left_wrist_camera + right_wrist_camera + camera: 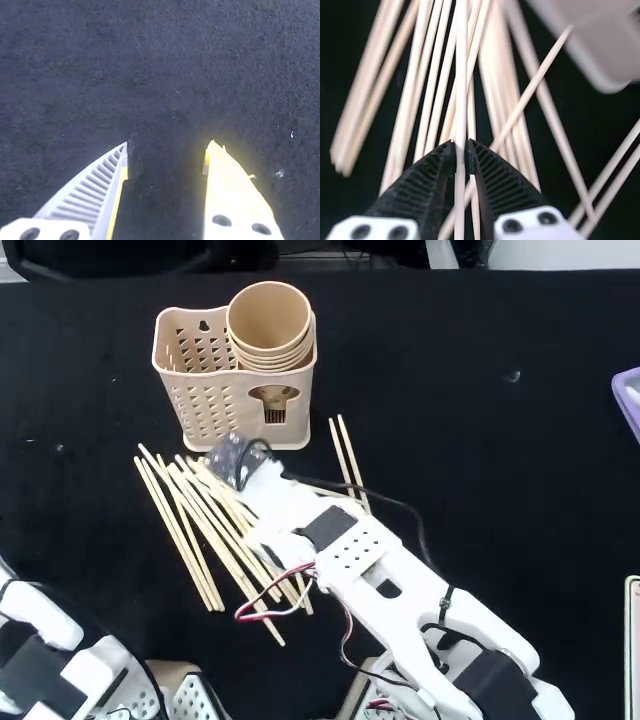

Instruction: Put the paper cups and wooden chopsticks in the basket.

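at the far left, the left gripper (167,150) hangs spread over bare cloth (150,60). further right the chopsticks (215,530) lie scattered before the basket (210,400) (cups (270,320) already inside). the right gripper (460,150) pinches one stick (461,75), which next wants lifting and tipping upright into the basket.

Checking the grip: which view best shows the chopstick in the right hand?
The right wrist view: the chopstick sits between the black fingers of the right hand, closed on it. The high view has that hand over the chopstick pile, its contact hidden. The left wrist view faces black table beneath the open left hand.
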You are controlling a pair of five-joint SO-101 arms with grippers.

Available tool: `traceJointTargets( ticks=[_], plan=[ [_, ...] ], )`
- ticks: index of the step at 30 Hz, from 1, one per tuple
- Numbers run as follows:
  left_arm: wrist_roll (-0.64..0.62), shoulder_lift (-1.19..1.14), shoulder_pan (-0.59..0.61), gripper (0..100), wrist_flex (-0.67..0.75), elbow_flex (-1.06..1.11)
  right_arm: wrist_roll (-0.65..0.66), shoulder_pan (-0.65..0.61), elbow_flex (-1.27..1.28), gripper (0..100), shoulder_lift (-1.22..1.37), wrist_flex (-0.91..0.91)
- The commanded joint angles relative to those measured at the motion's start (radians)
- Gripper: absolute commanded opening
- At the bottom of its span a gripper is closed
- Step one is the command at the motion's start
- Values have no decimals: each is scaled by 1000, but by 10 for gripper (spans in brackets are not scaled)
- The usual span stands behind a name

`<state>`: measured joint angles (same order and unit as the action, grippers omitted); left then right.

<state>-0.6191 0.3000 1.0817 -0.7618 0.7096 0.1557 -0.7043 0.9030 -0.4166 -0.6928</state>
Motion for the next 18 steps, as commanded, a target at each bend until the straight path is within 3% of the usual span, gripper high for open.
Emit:
traceJointTargets(
  ticks=[1, 8, 13, 18],
  plan=[
    [-5, 26, -10, 241, 14, -61, -41, -57, 4, 11, -30, 114],
    [-5, 28, -10, 241, 14, -61, -86, -161, -176, 11, 200, 117],
    [-5, 28, -8, 241, 14, -61, -81, -135, -325, 11, 460, 117],
    [-3, 28, -8, 241, 14, -61, -80, -137, -417, 52, 524, 17]
  ],
)
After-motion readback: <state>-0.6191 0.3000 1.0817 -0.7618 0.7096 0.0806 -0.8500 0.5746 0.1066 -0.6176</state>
